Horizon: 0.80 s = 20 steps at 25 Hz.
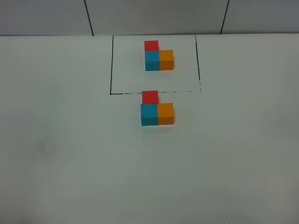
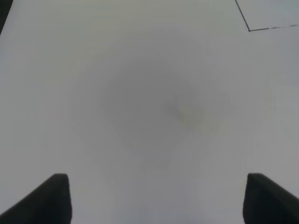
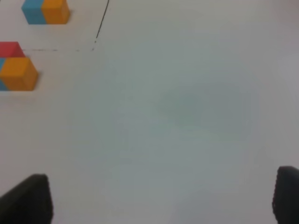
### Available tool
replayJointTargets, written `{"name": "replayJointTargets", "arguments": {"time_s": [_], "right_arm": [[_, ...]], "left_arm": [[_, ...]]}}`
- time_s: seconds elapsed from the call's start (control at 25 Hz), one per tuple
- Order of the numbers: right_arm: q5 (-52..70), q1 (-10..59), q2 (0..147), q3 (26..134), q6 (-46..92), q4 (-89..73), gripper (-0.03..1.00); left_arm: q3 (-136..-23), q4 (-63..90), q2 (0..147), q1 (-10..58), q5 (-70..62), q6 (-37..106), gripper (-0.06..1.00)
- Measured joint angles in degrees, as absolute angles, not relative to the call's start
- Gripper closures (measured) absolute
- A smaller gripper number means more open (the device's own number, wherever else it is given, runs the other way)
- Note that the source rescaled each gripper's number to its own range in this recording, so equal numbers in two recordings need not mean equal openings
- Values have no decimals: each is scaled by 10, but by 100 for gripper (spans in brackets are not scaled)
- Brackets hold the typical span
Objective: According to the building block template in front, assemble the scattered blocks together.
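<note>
The template (image 1: 158, 58) is an L of red, cyan-blue and orange cubes inside a thin black drawn rectangle (image 1: 111, 65) at the back. Just in front of the rectangle's near line, the three loose cubes stand together in the same L: red cube (image 1: 150, 97) behind the cyan-blue cube (image 1: 148, 114), orange cube (image 1: 165, 113) to its right, all touching. The right wrist view shows the orange cube (image 3: 18, 73), the red cube (image 3: 10, 49) and part of the template (image 3: 46, 11). My left gripper (image 2: 156, 198) and right gripper (image 3: 163, 198) are open and empty over bare table, away from the cubes.
The white table (image 1: 70, 154) spreads around the cubes. A corner of the black rectangle shows in the left wrist view (image 2: 250, 29). A white wall with dark seams (image 1: 88, 16) rises behind the table. Neither arm shows in the exterior high view.
</note>
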<state>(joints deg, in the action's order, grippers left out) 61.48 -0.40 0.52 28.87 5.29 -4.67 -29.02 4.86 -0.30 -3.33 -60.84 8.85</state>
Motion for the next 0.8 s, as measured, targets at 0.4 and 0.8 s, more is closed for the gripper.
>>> {"name": "replayJointTargets", "arguments": {"time_s": [0.4, 0.8], "right_arm": [[615, -4, 5, 289, 53, -46, 7], [615, -4, 5, 289, 52, -46, 7]], "left_arm": [[-290, 49, -3, -33, -608, 89, 23], [-290, 49, -3, -33, -608, 89, 23]]}}
